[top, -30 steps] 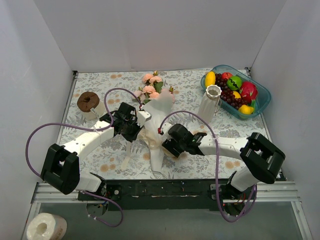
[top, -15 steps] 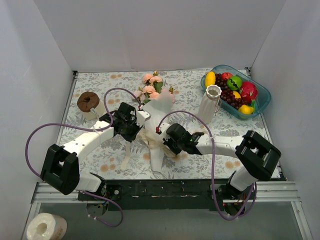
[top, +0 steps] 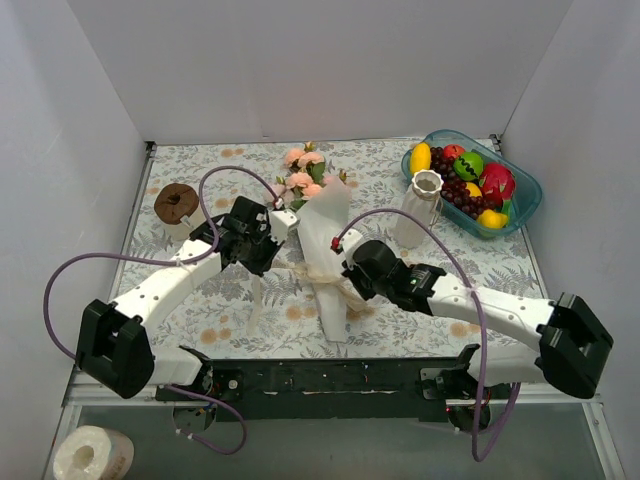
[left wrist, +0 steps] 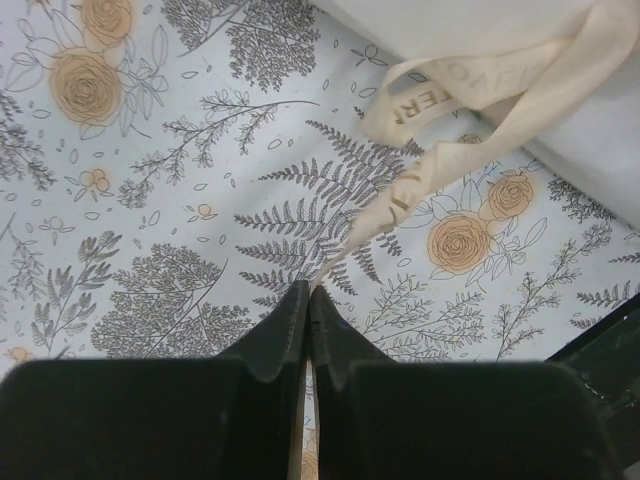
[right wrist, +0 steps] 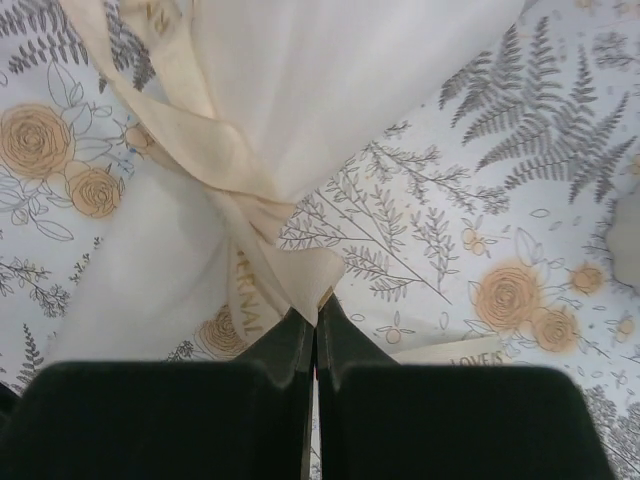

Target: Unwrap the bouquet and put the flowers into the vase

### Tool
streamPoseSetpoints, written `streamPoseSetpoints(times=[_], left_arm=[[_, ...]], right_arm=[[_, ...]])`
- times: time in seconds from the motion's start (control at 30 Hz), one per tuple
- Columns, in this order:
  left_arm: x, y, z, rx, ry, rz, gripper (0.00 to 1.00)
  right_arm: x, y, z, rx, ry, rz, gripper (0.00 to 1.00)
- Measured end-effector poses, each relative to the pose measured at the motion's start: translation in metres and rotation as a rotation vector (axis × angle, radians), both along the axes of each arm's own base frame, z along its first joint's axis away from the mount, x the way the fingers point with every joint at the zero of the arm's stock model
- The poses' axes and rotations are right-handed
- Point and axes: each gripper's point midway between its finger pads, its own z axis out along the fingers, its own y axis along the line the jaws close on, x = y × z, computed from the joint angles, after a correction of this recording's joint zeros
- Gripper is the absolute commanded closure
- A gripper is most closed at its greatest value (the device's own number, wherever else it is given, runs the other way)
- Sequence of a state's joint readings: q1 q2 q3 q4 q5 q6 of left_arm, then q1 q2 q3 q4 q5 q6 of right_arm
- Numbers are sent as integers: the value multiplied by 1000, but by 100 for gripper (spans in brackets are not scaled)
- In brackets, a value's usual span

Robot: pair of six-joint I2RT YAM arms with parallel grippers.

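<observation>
**Top view with both wrist views.** The bouquet (top: 326,228) lies on the floral-print tabletop (top: 385,165) between the 2 arms. The narrow end of its paper cone points toward the near edge. The flowers (top: 303,172), wrapped in the cone, show at its wide end toward the far wall. A cream ribbon (left wrist: 470,85) is tied around the cone's waist. The left claw (left wrist: 305,293) is clenched, with 1 ribbon tail running in between its tips. The right claw (right wrist: 316,305) is likewise clenched, pinching the ribbon just below the knot. The vase (top: 421,206) stands upright to the right of the bouquet, apart from it and just beside the blue fruit bowl (top: 523,210).
</observation>
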State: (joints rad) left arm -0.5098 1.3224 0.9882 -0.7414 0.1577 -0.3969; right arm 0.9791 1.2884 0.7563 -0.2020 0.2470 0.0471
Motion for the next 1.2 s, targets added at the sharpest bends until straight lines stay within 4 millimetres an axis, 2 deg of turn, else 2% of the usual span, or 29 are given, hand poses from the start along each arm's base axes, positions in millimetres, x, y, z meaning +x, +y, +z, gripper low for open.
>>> streamPoseSetpoints(times=[0.23,0.33,0.4,0.57,0.67,0.83,0.93,1.03,1.2], left_arm=[[14,7,30,-5,-91,47,100],[27,20,41,4,-129,105,100],[38,37,47,11,-147,169,100],[68,105,65,38,-208,381,100],[72,147,73,65,-236,482,100],[75,204,87,88,-270,610,100],[79,245,103,89,-304,709,100],[84,286,118,87,-338,804,100],[80,344,126,76,-349,930,100]], right_arm=[[5,-21,56,89,-90,-100,99],[3,-29,76,135,-108,-129,99],[0,-31,88,164,-112,-139,99],[-4,-32,111,219,-113,-149,99],[-4,-32,124,242,-114,-155,99],[0,-40,139,244,-134,-213,99],[8,-58,145,202,-171,-304,99],[16,-87,151,135,-219,-434,99],[25,-143,162,35,-282,-660,99]])
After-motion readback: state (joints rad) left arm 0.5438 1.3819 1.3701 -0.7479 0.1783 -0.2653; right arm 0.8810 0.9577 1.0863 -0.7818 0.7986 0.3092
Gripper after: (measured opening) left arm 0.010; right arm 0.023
